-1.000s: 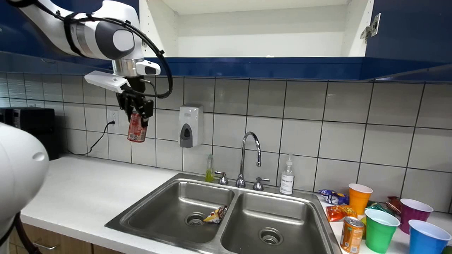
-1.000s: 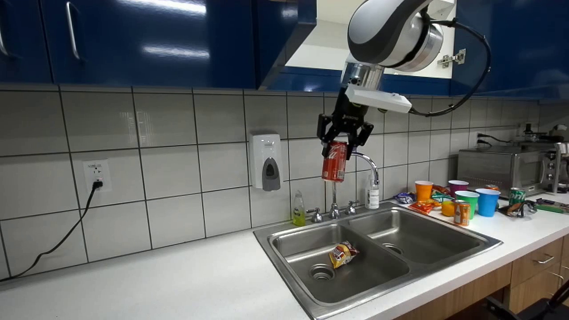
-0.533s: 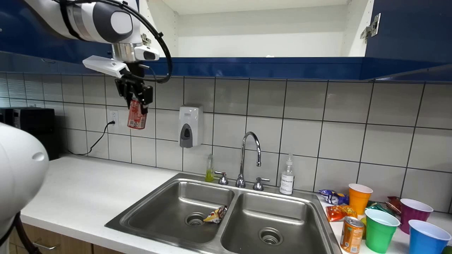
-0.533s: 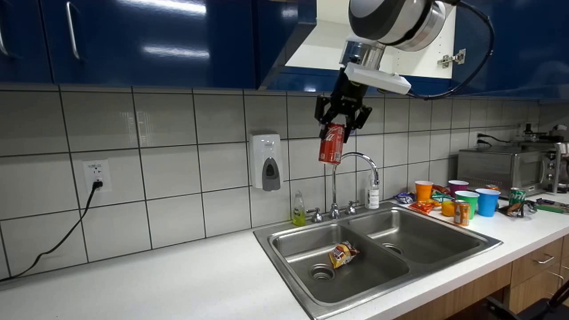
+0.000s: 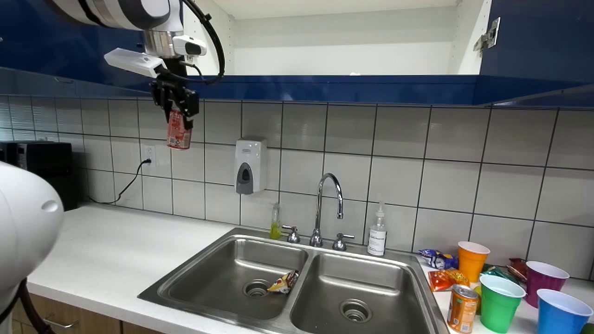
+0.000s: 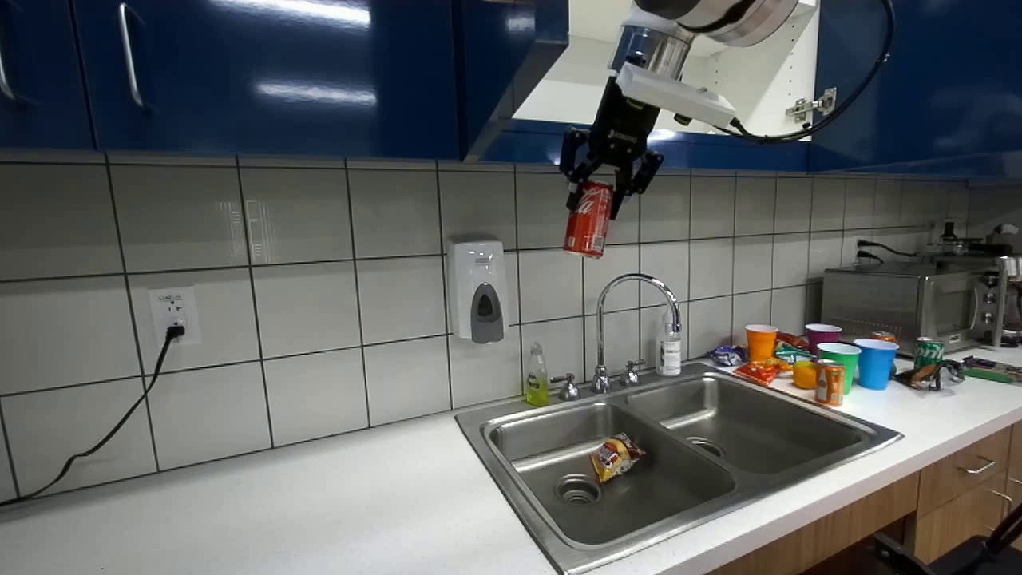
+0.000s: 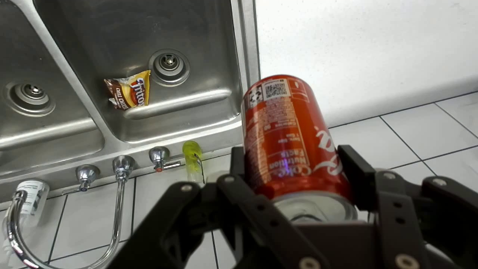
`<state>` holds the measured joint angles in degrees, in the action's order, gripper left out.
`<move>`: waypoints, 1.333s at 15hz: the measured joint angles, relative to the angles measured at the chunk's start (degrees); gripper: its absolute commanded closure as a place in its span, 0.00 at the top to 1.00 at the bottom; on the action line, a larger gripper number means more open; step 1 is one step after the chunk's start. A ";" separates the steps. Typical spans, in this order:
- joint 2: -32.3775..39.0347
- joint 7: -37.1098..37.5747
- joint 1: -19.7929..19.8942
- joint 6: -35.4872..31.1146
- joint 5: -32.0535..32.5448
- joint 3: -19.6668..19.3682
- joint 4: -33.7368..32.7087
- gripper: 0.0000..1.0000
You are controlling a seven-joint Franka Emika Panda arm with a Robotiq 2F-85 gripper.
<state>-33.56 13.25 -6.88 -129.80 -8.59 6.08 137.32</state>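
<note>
A red Coke can (image 5: 178,134) hangs in the air, with my gripper (image 6: 595,204) shut on its upper part. It points bottom down and leans a little in an exterior view. In the wrist view the can (image 7: 287,127) sits between both black fingers (image 7: 356,175), its silver lid (image 7: 317,207) close to the palm. In an exterior view, the gripper (image 5: 178,119) is just below the level of the blue cabinet edge (image 5: 343,88). The open white cabinet (image 5: 343,55) lies to its right there.
Below is a double sink (image 5: 209,283) with a Fritos bag (image 7: 130,91) in one basin. A tall faucet (image 6: 601,343) and a wall soap dispenser (image 5: 251,157) stand near. Several cups, such as a green cup (image 5: 501,306), and an orange can (image 5: 462,308) crowd the counter beyond.
My gripper has risen steadily with the can, drifting slightly left in an exterior view. Its hold on the can looks the same. The sink and counter things have not moved.
</note>
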 measured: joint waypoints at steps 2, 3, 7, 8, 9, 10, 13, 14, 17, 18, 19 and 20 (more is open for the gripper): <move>-0.10 0.20 0.10 0.81 0.00 0.15 -1.40 0.38; -0.12 0.28 0.16 1.14 0.00 0.20 -2.04 0.38; -0.14 0.61 0.72 2.83 0.03 0.29 -4.88 0.38; -0.15 0.84 0.94 3.17 0.06 0.34 -5.61 0.38; -0.16 1.08 1.16 3.62 0.12 0.41 -6.35 0.38; -0.16 1.38 1.41 4.13 0.23 0.53 -7.12 0.38; -0.18 2.41 1.96 5.65 0.88 0.86 -9.47 0.38; -0.19 2.72 2.08 6.25 1.09 0.93 -10.26 0.38; -0.22 3.54 2.41 8.03 1.51 1.06 -12.48 0.38; -0.23 3.84 2.48 8.67 1.64 1.08 -13.22 0.38; -0.23 4.14 2.52 9.23 1.83 1.09 -13.86 0.38; -0.23 4.35 2.57 9.68 1.93 1.09 -14.44 0.38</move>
<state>-33.80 17.61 -4.31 -120.12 -6.66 7.17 122.88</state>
